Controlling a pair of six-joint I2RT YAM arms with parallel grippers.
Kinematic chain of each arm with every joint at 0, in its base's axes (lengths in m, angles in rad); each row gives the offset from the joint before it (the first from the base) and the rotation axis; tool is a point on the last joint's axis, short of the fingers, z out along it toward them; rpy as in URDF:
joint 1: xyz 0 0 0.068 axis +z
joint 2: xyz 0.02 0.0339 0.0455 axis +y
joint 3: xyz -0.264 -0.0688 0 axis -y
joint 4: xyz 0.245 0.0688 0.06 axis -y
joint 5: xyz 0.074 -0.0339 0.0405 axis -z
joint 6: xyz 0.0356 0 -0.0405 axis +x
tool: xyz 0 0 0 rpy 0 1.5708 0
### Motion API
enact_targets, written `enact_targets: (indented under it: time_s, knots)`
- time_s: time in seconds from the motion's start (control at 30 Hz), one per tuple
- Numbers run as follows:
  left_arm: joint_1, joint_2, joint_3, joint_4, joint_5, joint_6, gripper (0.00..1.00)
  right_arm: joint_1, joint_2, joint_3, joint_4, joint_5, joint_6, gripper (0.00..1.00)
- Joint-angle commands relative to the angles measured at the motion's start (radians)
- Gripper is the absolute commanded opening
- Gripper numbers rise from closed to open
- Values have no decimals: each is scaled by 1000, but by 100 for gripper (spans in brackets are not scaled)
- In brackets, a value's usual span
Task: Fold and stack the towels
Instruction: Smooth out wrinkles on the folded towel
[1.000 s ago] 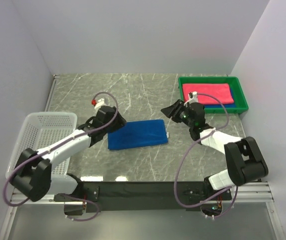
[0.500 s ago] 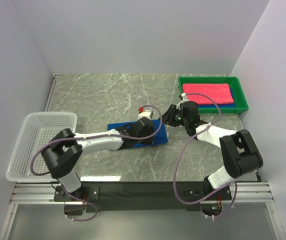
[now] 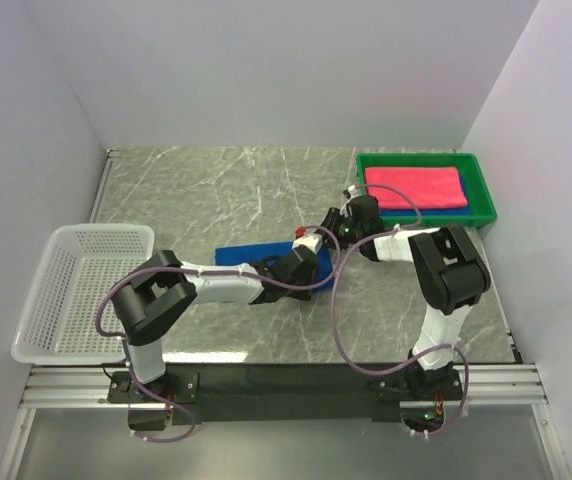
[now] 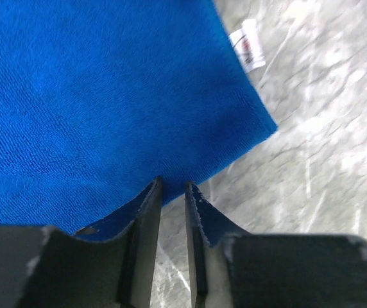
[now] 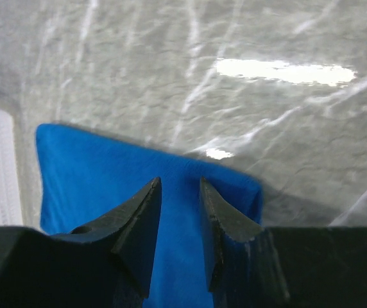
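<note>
Basket: white lattice basket point(image 3: 86, 290), well off to the left of the left gripper point(image 4: 173, 187), at the near left edge of the table point(image 3: 216, 180).
Left gripper: reaching far out to the right, low over the marble, and it's right at the near edge of the blue towel point(image 4: 93, 96), close to the towel's right corner.
Left jaws: standing close together with only a slim gap, and the tips meet the hem.
Left grip: cloth pinched or only touched? Cannot tell from here.
Blue towel: flat on the table, spreading ahead of the left gripper's tips and off to their left. From above it is mostly hidden under that arm.
Tag: small white tag point(image 4: 249, 45) on the towel's edge, ahead and to the right of the left gripper's tips.
Right gripper: right gripper point(image 5: 178, 183) is just beside the left one, over the towel's far right corner.
Right jaws: close together too, with blue cloth showing in the gap.
Right grip: holding or just resting on the cloth? Cannot tell.
Tray: green tray point(image 3: 483, 188), beyond the right gripper and to its right.
Pink towel: pink towel point(image 3: 414, 187) lies flat inside the tray, apart from both grippers.
</note>
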Motion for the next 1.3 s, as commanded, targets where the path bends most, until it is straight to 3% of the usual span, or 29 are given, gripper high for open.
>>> enact_targets:
  time_s: [0.0,0.2,0.33,0.53,0.77,0.97,1.27]
  knots:
    - [-14,14,-43,31,21,-6,27,-16,52,48,28,-3,27,38]
    - [-21,6,-72,30,26,-20,26,-39,108,54,53,-5,70,38]
    - [-29,-14,-34,7,14,-22,34,-43,80,51,61,-29,66,38]
    - [-34,-89,57,-82,-43,-58,45,-43,-79,22,16,-22,52,39]
    - [-32,-239,43,-189,-143,-149,44,-36,-303,-111,5,-19,82,39]
    - [11,-382,-110,-287,-204,-301,40,-18,-443,-300,42,-31,134,39]
    - [259,-603,-415,-239,-106,-379,36,2,-485,-450,77,-28,136,39]
